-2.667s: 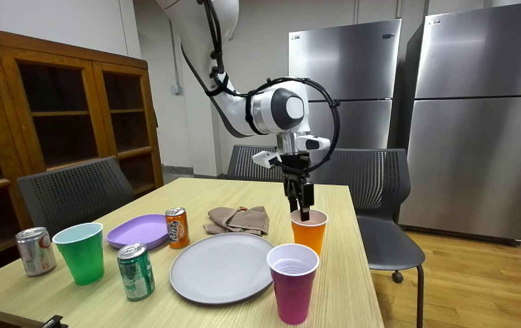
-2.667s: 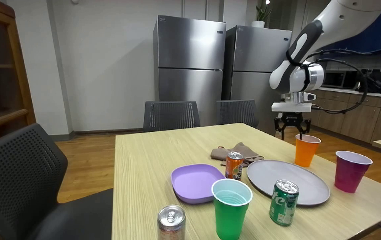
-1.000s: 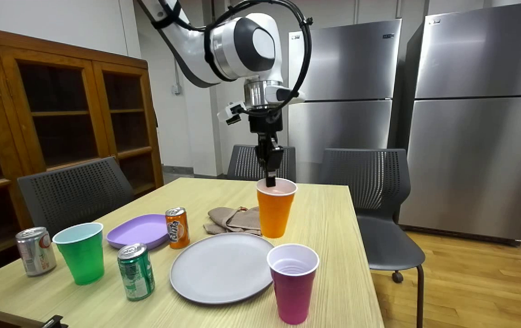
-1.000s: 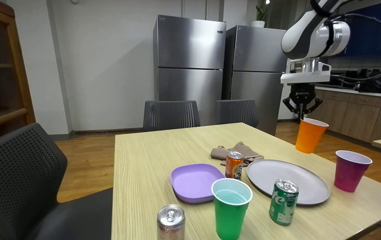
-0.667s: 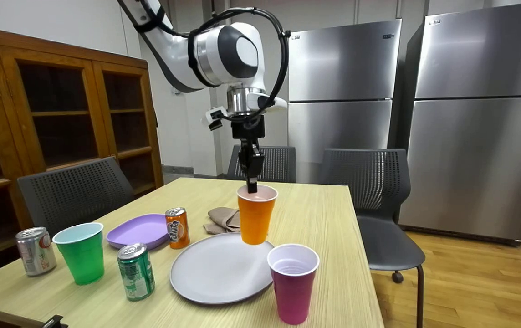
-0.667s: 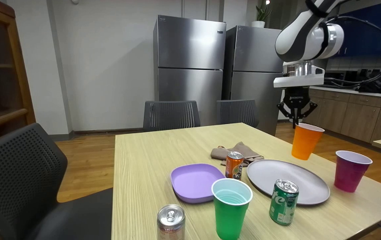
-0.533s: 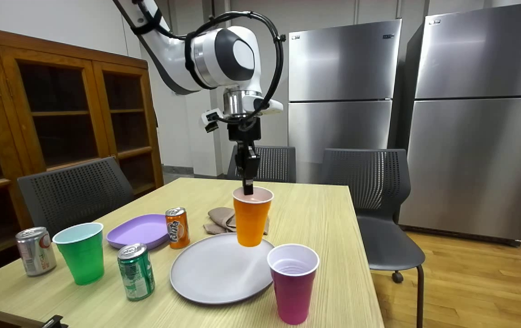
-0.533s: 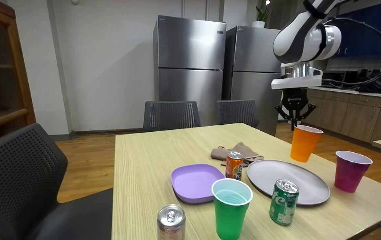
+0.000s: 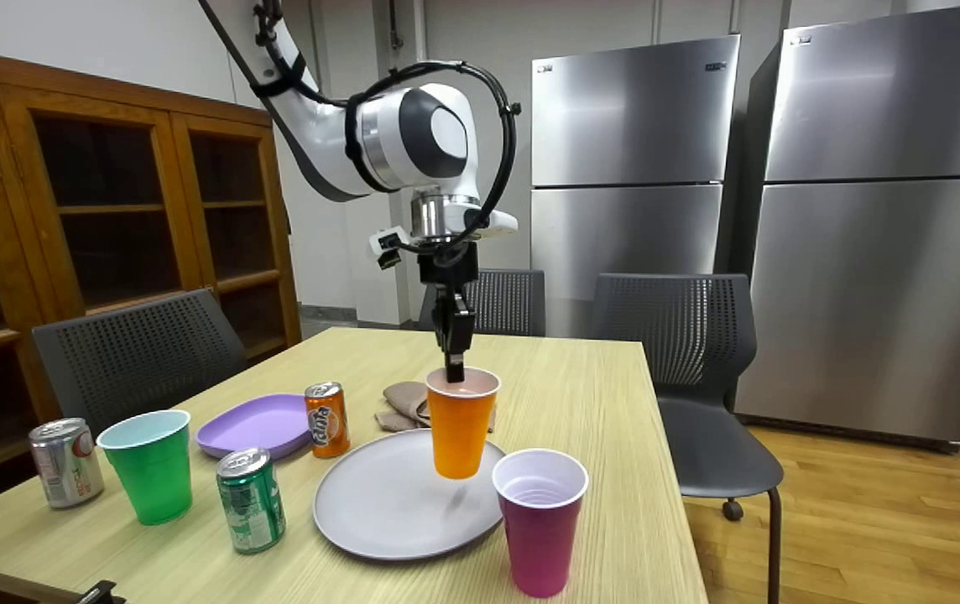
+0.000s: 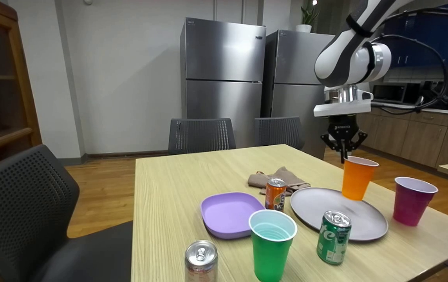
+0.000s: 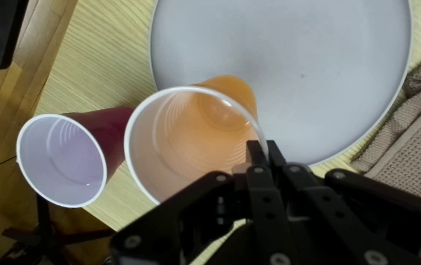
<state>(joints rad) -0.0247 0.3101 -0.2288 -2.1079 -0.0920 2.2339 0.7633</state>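
My gripper (image 11: 265,148) is shut on the white rim of an orange plastic cup (image 11: 195,147), one finger inside the cup and one outside. The cup hangs slightly tilted above the edge of a round grey plate (image 9: 396,503), apart from it, with a faint shadow below. Both exterior views show the gripper (image 9: 455,369) over the orange cup (image 10: 358,178). Close by on the table stands an upright maroon cup (image 11: 113,129), also seen in an exterior view as a maroon cup (image 9: 540,537). A brown cloth (image 11: 413,147) lies just beyond the plate.
On the table are a purple dish (image 9: 258,424), an orange Fanta can (image 9: 327,419), a green Sprite can (image 9: 251,503), a green cup (image 9: 148,474) and a silver can (image 9: 66,466). Dark chairs (image 9: 673,319) stand around the table edges.
The gripper, earlier open at the standing orange cup, has shut on its rim and lifted it. It has carried the cup over the plate and, in the last half second, lowered it.
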